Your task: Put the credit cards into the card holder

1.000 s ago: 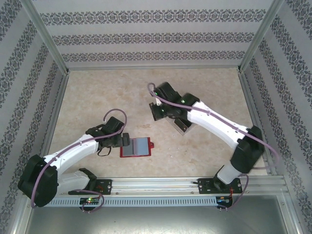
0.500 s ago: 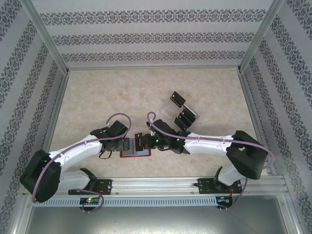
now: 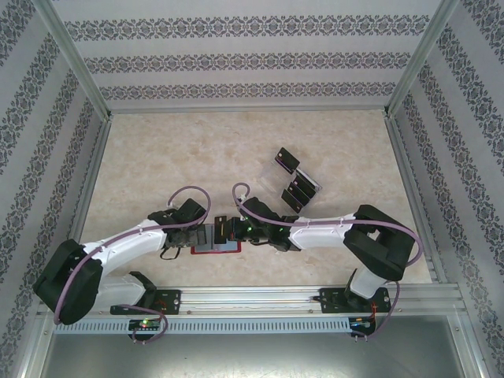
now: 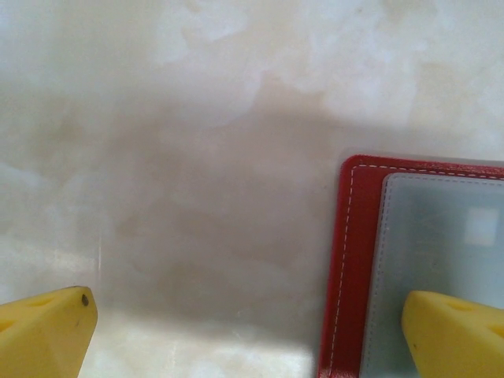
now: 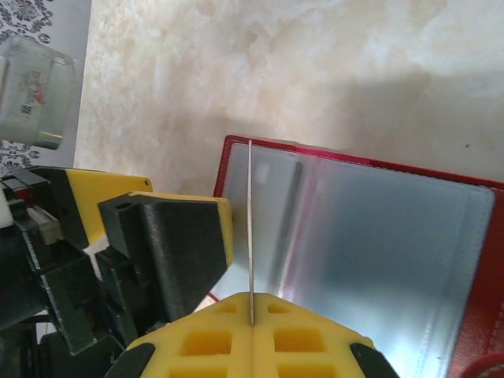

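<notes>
My two arms meet low over a pale marbled table (image 3: 173, 157), close to its near edge. My left gripper (image 4: 250, 337) has its jaws spread wide and grasps nothing. One yellow fingertip (image 4: 47, 331) hangs over bare table and the other sits over the grey inner pocket of the red wallet (image 4: 353, 260). The wallet's stitched end edge lies between them. I cannot tell whether that second fingertip presses on the pocket. My right gripper (image 5: 251, 305) is clenched on one thin card (image 5: 250, 228). From my right wrist the card shows edge-on, as a fine line running out from between the two yellow pads. The wallet lies open and flat just ahead of those pads, grey pockets facing up. The card's far edge lines up with the wallet's long red rim, near the end by my left jaws. I cannot tell whether it has entered a pocket. A black and yellow finger of my left gripper stands just beside the card, at that same end of the wallet. From above, both sets of jaws crowd over the wallet, one at each end, almost touching. The other black cards (image 3: 295, 193) lie well apart from both sets of jaws, farther back on the table, in and beside a clear plastic rack (image 3: 315, 187).
</notes>
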